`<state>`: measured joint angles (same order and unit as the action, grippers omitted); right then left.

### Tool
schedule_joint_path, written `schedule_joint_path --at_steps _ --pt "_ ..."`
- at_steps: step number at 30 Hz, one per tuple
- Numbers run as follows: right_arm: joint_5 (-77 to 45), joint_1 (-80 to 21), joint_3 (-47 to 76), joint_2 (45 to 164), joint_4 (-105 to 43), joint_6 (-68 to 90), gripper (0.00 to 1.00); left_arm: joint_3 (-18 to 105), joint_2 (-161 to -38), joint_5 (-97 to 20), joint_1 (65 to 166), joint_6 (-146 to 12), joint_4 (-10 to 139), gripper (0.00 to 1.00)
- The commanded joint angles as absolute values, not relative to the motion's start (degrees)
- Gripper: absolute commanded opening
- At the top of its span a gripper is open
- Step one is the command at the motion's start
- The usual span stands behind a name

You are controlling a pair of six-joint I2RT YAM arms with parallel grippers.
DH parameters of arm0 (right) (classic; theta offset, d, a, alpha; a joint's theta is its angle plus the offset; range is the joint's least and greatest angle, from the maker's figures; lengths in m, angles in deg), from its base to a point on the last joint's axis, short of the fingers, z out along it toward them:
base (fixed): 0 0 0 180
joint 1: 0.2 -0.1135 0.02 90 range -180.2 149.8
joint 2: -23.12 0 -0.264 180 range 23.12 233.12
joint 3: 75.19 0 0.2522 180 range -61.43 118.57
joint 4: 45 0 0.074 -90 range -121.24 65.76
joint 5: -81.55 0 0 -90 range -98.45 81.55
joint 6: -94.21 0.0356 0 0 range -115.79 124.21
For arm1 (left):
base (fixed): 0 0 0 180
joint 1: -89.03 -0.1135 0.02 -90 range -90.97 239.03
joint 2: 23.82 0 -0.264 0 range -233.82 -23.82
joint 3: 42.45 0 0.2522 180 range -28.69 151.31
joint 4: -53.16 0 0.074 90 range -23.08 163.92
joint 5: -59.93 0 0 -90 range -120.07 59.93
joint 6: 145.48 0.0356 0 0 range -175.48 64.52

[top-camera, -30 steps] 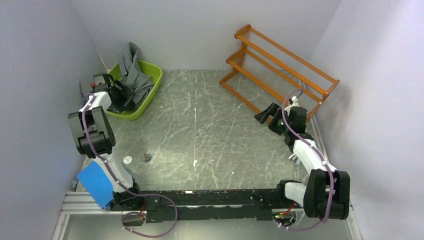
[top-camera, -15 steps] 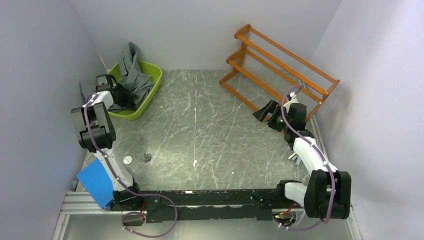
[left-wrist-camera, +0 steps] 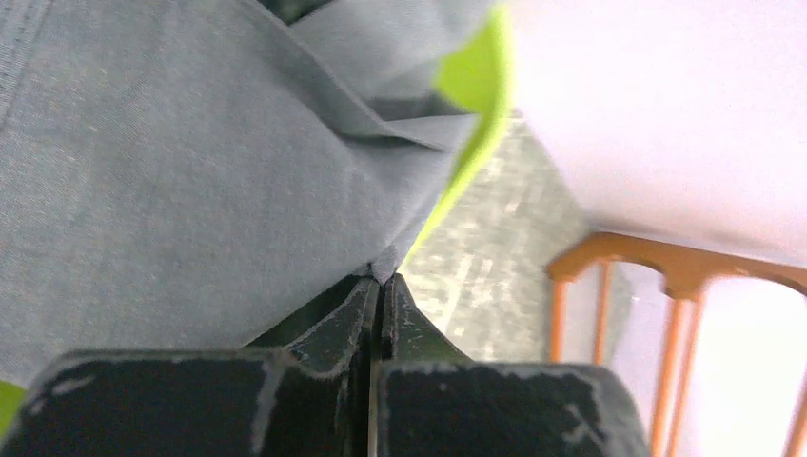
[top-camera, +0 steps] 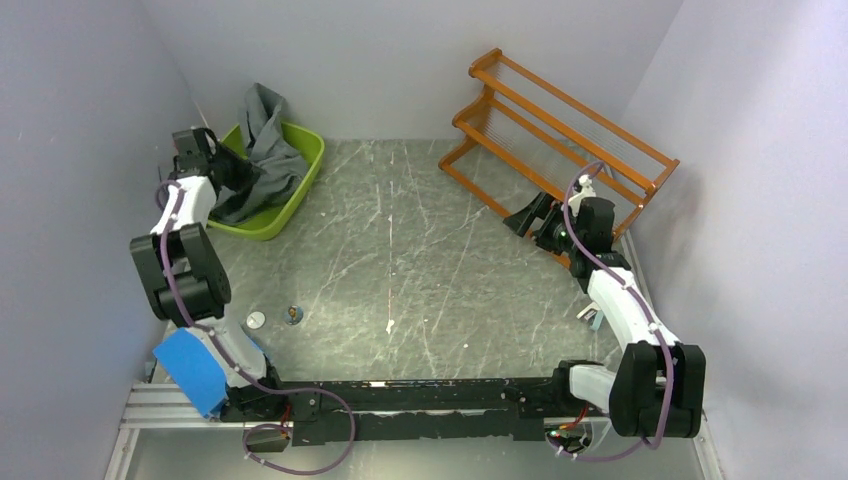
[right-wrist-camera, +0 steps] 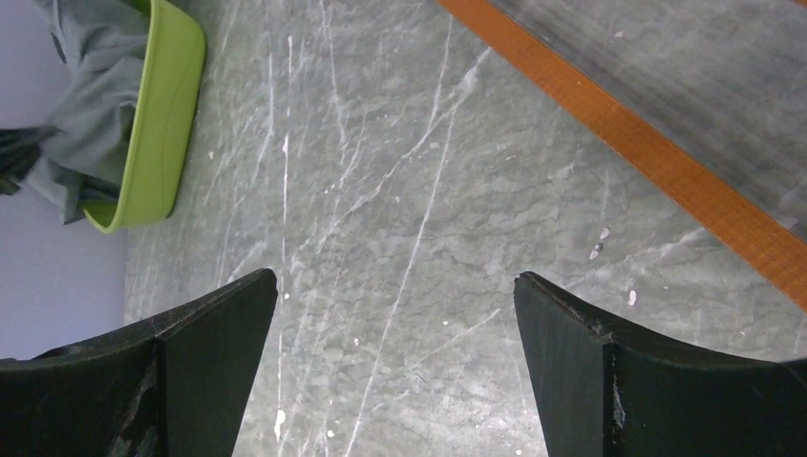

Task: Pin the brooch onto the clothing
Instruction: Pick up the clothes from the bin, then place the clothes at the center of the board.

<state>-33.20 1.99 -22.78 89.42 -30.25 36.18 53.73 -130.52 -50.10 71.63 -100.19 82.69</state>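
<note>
Left wrist view: the left gripper is recorded with its jaws pressed together on a small fold of the grey clothing, at the rim of the green basin; 1 second earlier those jaws were held apart over the same heap, so a grip has only just been taken; the left arm has since been drawn back toward the wall. The clothing is found bunched in the basin at the far left corner, not yet spread out; a pale disc and a darker piece are noted on the table near the left base, and which of the 2 is the brooch cannot be told; the right gripper is held wide apart and empty above the table, beside the wooden rack; retrieval of the garment is judged begun, pinning not yet possible.
</note>
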Motion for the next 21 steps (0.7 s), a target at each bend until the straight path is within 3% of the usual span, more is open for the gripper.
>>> schedule_joint_path --at_steps 1,5,10,21 --pt "-35.58 1.54 -19.37 88.86 -29.22 36.45 1.00 58.34 -118.14 -55.04 73.00 -101.42 81.35 0.03" --pt "-36.78 1.47 -18.58 88.26 -28.21 36.82 1.00 61.14 -110.99 -55.29 78.38 -100.46 84.03 0.03" --pt "-37.27 1.47 -16.05 86.41 -25.58 36.48 1.00 67.68 -106.91 -53.80 94.38 -96.54 86.91 0.03" --pt "-32.84 1.54 -7.00 83.85 -15.67 32.71 1.00 83.90 -111.53 -56.47 124.41 -91.90 88.05 0.03"
